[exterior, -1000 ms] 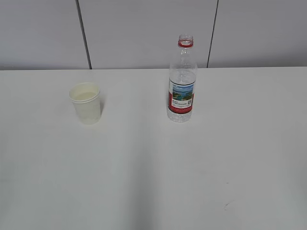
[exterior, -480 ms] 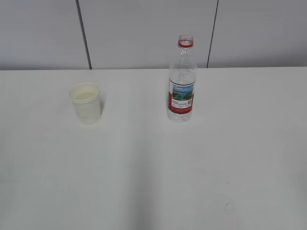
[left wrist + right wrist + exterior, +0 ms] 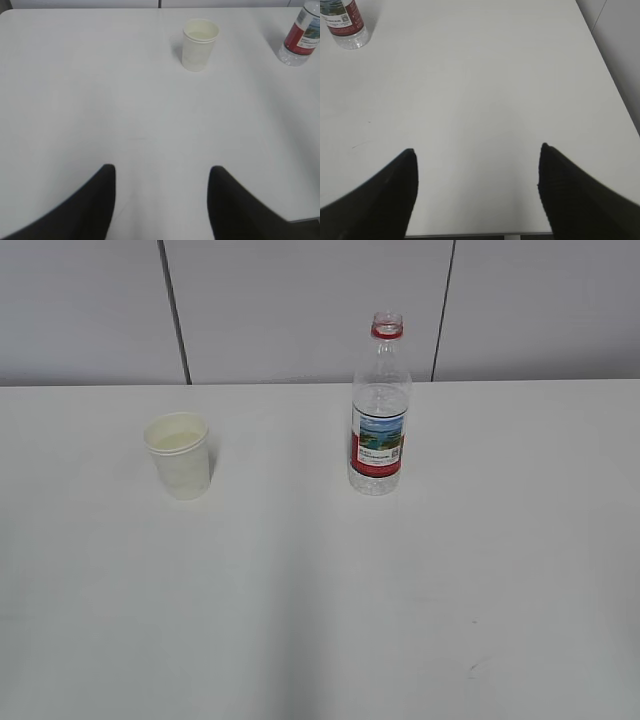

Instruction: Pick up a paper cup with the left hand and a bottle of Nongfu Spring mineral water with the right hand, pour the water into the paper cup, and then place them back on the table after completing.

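A white paper cup (image 3: 179, 455) stands upright on the white table (image 3: 320, 590) at the left; it also shows in the left wrist view (image 3: 199, 44), with pale liquid inside. A clear uncapped Nongfu Spring bottle (image 3: 379, 410) with a red-edged label stands upright at centre right, with some water low in it. It shows at the corner of the left wrist view (image 3: 303, 37) and of the right wrist view (image 3: 346, 22). My left gripper (image 3: 161, 172) is open and empty, well short of the cup. My right gripper (image 3: 477, 152) is open and empty near the table's front edge. Neither arm shows in the exterior view.
A grey panelled wall (image 3: 300, 300) runs behind the table. A small dark scuff mark (image 3: 471, 670) lies at the front right. The table's right edge (image 3: 610, 75) shows in the right wrist view.
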